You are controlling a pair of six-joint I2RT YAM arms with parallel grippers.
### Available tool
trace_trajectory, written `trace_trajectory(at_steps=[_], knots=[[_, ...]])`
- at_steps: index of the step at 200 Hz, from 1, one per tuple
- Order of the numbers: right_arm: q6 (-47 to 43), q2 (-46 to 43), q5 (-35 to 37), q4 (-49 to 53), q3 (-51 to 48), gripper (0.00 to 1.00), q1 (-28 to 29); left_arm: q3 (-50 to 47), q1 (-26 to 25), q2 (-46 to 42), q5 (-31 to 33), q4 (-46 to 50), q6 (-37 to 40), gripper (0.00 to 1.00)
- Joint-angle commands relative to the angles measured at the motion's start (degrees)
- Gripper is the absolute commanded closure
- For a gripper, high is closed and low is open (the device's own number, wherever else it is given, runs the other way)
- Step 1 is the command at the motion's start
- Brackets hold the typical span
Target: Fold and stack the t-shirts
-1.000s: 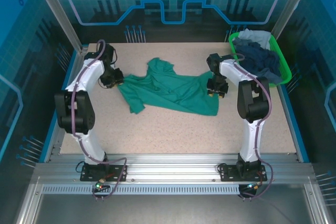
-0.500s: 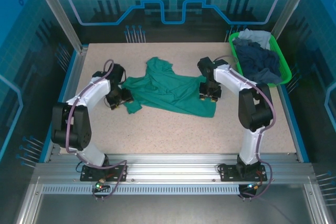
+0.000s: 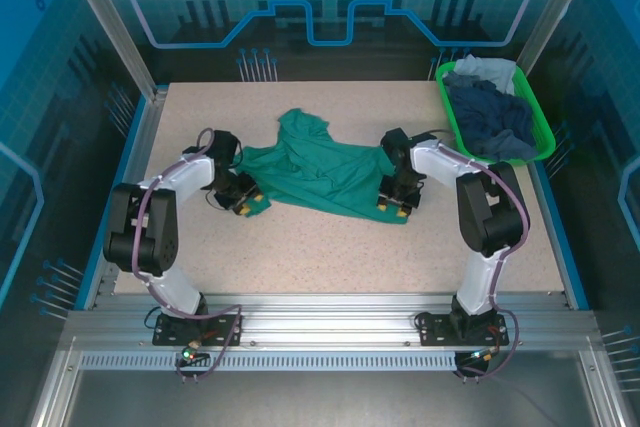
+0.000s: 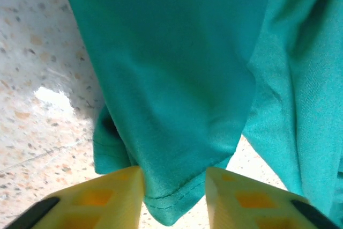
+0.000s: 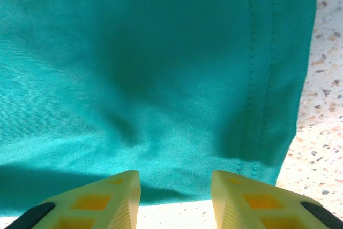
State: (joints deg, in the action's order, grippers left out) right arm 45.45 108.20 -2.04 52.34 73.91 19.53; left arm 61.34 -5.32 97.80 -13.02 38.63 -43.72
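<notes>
A teal-green t-shirt (image 3: 322,172) lies crumpled and spread across the middle of the table. My left gripper (image 3: 248,204) is low at its near-left corner. In the left wrist view a stitched hem corner (image 4: 171,202) hangs between the yellow fingers (image 4: 115,197) of that gripper (image 4: 174,194), whose jaws stand apart around it. My right gripper (image 3: 391,209) is down at the shirt's near-right edge. Its open jaws (image 5: 176,199) straddle the hem (image 5: 177,178), with bare table between the fingertips. A navy t-shirt (image 3: 492,119) and a pale grey-blue one (image 3: 482,71) lie heaped in the basket.
The bright green plastic basket (image 3: 546,135) stands at the back right corner, close to the right arm's elbow. The speckled tabletop (image 3: 300,257) lies bare in front of the shirt. A raised blue rim (image 3: 560,237) and frame posts border the table.
Both grippers have come down and nearer, the left from the shirt's left side to its near-left corner, the right along the right edge to the near hem. The left jaws widened, then narrowed.
</notes>
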Motion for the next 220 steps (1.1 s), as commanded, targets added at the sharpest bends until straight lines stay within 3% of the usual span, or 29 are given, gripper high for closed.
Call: trace_trajectory(at_steps=[1,25,61,104,134,194,220], knots=[[1.56,-2.10,-0.42,0.64,-1.03,0.59,-1.05,0.63,-0.65,1.20,-1.47,1.18,-0.27,0.73],[2.17,-3.68,0.36,1.10,-2.09,0.59,-1.66,1.05,-0.65,1.08,-0.77,2.42,1.01,0.78],[3.74,-6.85,1.69,1.13,-4.73,0.58,-1.82,1.05,-0.65,-0.44,0.63,2.67,1.80,1.00],[9.66,-13.65,2.01,-1.02,-10.99,0.55,-2.93,4.25,-0.57,-6.08,6.07,6.57,3.53,1.00],[15.57,-16.84,-1.27,-7.87,-15.82,0.51,-4.34,6.53,-0.23,-10.89,10.63,7.56,4.17,1.00],[19.49,-9.46,-5.10,-10.82,-14.80,0.56,-4.14,7.13,0.75,-13.64,10.88,5.96,3.03,1.00],[19.72,-6.18,-4.84,-10.69,-12.87,0.63,-4.18,8.04,0.92,-15.01,11.90,6.40,2.93,1.00]])
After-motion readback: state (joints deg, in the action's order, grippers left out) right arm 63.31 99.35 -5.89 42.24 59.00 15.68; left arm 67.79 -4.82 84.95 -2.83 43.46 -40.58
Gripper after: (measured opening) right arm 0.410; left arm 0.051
